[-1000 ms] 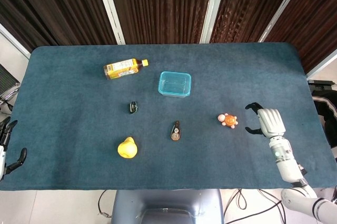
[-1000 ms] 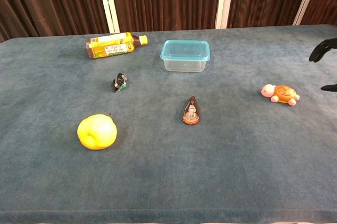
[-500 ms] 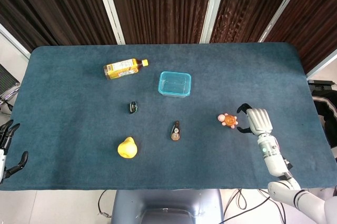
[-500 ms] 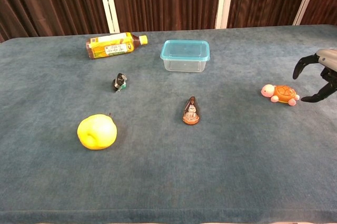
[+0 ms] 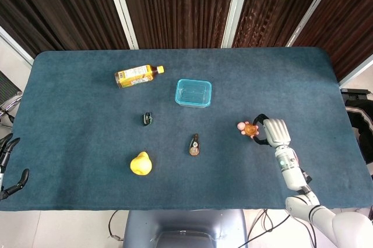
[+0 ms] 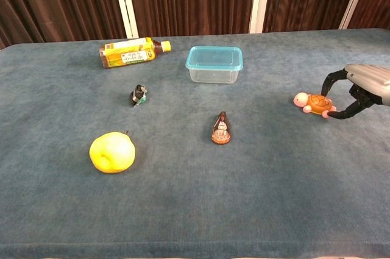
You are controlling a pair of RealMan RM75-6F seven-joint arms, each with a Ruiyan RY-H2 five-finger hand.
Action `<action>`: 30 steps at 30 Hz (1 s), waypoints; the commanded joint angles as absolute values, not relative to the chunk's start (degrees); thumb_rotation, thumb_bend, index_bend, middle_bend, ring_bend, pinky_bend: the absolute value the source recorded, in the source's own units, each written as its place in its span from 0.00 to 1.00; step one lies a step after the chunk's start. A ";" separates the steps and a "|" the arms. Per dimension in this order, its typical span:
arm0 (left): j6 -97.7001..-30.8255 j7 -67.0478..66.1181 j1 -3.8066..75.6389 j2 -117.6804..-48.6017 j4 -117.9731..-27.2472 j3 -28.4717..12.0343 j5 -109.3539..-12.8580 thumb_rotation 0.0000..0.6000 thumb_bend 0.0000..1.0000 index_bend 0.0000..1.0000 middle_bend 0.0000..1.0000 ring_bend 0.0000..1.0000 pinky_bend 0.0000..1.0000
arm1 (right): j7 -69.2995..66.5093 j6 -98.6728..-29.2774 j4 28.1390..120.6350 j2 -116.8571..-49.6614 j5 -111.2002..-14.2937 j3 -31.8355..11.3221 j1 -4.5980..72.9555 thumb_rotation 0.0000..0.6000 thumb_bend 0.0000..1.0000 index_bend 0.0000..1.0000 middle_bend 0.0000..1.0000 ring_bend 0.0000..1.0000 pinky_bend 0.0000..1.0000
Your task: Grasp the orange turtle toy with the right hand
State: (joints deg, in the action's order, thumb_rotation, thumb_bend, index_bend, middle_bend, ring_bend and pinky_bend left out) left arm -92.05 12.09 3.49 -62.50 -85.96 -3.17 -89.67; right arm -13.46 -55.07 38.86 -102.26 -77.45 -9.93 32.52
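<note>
The orange turtle toy (image 5: 249,128) (image 6: 311,103) lies on the blue table cloth at the right, its pink head pointing left. My right hand (image 5: 273,131) (image 6: 359,85) has come in from the right. Its dark fingers (image 6: 331,80) curve around the rear of the shell, one above and one below, still spread wide and touching or nearly touching it. My left hand (image 5: 8,166) hangs off the table's near-left edge with its fingers apart and nothing in it; the chest view does not show it.
A brown spinning-top figure (image 5: 194,145) stands left of the turtle. A clear blue-rimmed box (image 5: 193,93), a tea bottle (image 5: 137,75) on its side, a small black clip (image 5: 147,119) and a yellow pear-shaped toy (image 5: 140,164) lie further left.
My right hand has slid left until its fingers bracket the turtle. The turtle has shifted a little to the left and away. The left hand has barely moved.
</note>
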 commanded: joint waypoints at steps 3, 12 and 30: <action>-91.93 12.68 3.48 -62.35 -85.69 -3.06 -89.74 1.00 0.42 0.10 0.03 0.07 0.35 | -16.13 -56.81 34.28 -104.89 -79.13 -9.12 33.06 1.00 0.57 0.67 0.52 1.00 1.00; -91.91 12.83 3.48 -62.27 -85.65 -2.97 -89.93 1.00 0.42 0.10 0.03 0.07 0.35 | -19.66 -60.17 28.41 -107.06 -81.25 -7.84 32.64 1.00 1.00 0.88 0.73 1.00 1.00; -91.17 11.97 3.77 -62.24 -85.96 -2.80 -89.94 1.00 0.42 0.10 0.03 0.07 0.35 | -22.64 -62.26 36.98 -100.98 -83.45 -5.27 29.95 1.00 0.51 0.16 0.42 1.00 1.00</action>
